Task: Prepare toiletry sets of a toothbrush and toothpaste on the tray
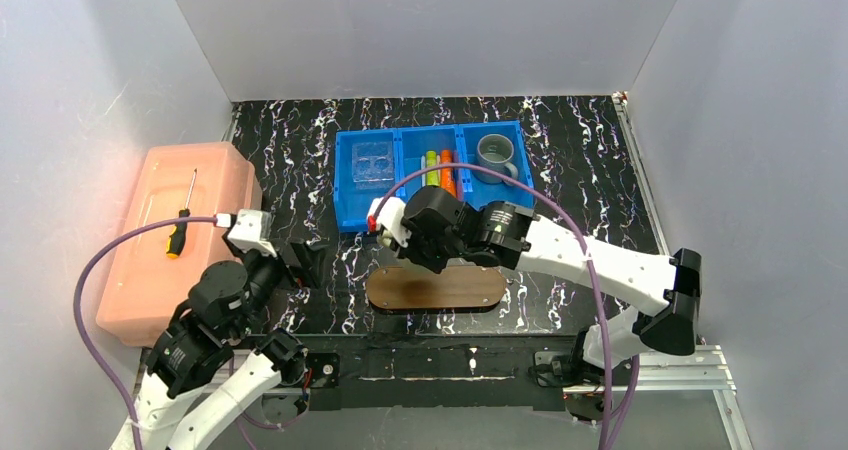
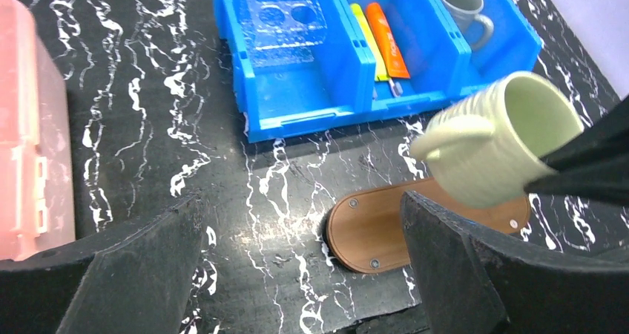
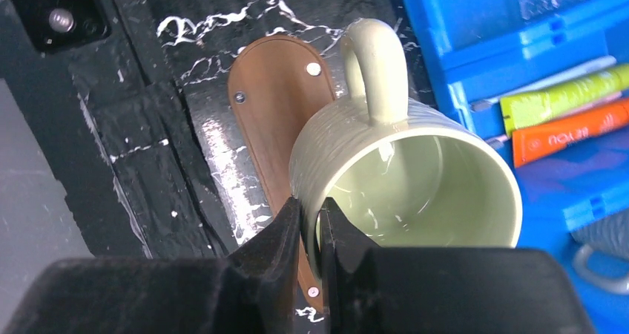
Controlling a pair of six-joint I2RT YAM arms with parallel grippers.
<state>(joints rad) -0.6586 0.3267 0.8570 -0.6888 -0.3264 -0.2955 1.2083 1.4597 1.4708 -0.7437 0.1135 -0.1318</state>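
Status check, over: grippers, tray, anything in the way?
Left gripper open, empty. Right gripper shut on green mug rim, mug tilted above tray. Tray bare; tubes in bin.

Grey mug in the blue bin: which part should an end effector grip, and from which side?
Probably best: grip the grey mug by its rim wall from straight above, one finger inside, one outside, away from the handle. It stands upright, mouth up, and the blue bin walls hinder a side approach.
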